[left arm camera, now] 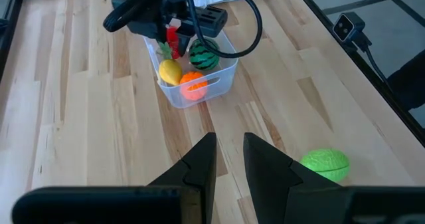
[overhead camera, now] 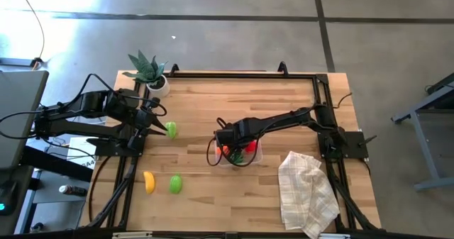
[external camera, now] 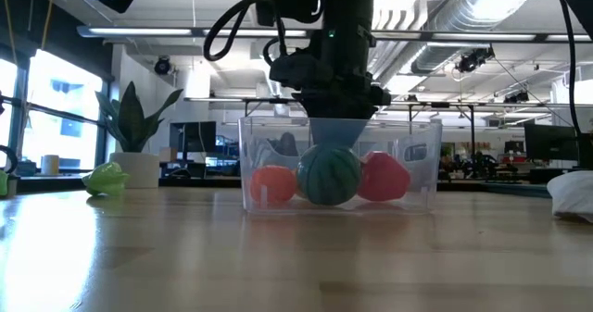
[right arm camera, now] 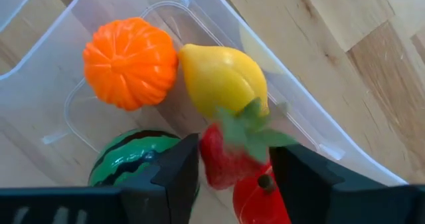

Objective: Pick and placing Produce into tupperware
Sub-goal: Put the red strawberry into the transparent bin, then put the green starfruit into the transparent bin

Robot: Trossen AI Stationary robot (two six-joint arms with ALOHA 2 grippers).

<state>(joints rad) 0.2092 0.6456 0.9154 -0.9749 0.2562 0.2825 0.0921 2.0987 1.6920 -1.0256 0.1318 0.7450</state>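
Your strawberry (right arm camera: 229, 159) hangs between the right gripper (right arm camera: 234, 174)'s parting jaws, just above the tupperware (overhead camera: 257, 156) at mid-tabletop, ready to drop beside lemon (right arm camera: 222, 78), orange (right arm camera: 129, 62) and watermelon (right arm camera: 133, 159). The left gripper (left arm camera: 229, 161) waits near a green piece (left arm camera: 324, 164), jaws nearly clenched, empty.

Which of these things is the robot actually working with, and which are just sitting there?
Part of the job: tupperware, orange, lemon, watermelon, strawberry, red pepper, banana, green pieces, right gripper.

Just lying about: potted plant, checked cloth.
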